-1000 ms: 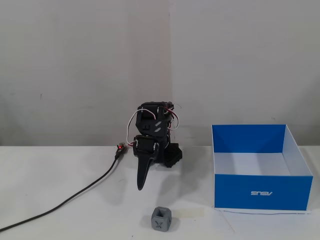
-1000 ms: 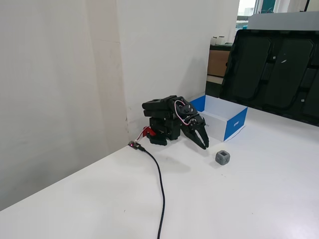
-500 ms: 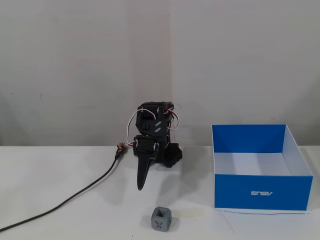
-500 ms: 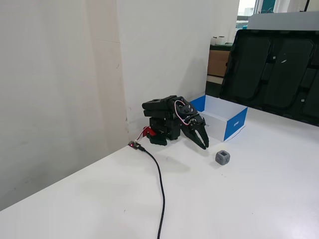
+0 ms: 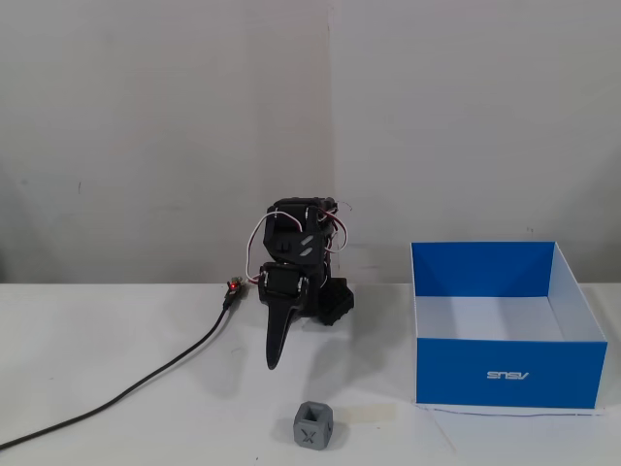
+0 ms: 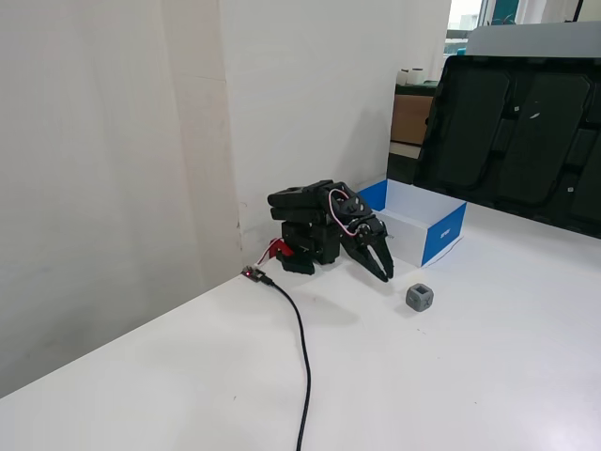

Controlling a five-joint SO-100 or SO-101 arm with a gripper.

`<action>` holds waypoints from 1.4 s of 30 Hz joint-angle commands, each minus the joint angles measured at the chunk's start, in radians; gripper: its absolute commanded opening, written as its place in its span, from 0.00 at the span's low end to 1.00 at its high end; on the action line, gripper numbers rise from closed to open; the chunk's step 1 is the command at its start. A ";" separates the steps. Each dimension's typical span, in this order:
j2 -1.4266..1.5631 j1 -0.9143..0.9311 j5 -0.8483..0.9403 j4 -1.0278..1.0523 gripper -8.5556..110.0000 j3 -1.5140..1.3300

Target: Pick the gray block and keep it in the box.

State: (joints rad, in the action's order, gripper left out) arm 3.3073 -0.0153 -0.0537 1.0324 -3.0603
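A fixed view:
Gripper [image 5: 275, 361]: tip down, holding nothing; jaws edge-on.
Gray block [image 5: 313, 425]: on the surface [image 5: 116, 340], at the gripper's 5 o'clock, apart.
Box [image 5: 505, 374]: at block's 2 o'clock.

Another fixed view:
Gripper [image 6: 382, 271]: shut, empty.
Gray block [image 6: 420, 298]: at its 4 o'clock, near, not touching.
Box [image 6: 441, 233]: at block's 12 o'clock.

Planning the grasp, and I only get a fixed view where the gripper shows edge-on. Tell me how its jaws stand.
Observer: In a fixed view the gripper has its jaws shut, with the tips pointing down at the table.
Operator: Now give me the gray block's place against those tips.
Observer: The gray block sits apart from the tips, untouched, with bare table between. It also stands clear of the box.
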 commanded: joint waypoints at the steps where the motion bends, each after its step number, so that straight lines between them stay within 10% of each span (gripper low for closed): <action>1: 0.121 -0.008 -0.008 -0.023 0.07 -0.011; 24: 0.084 -0.055 -0.063 0.041 0.07 0.143; 42: -0.732 -0.118 -0.268 -0.055 0.07 0.611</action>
State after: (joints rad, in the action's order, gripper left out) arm 2.7243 -0.1150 -0.2792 1.0032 -2.6139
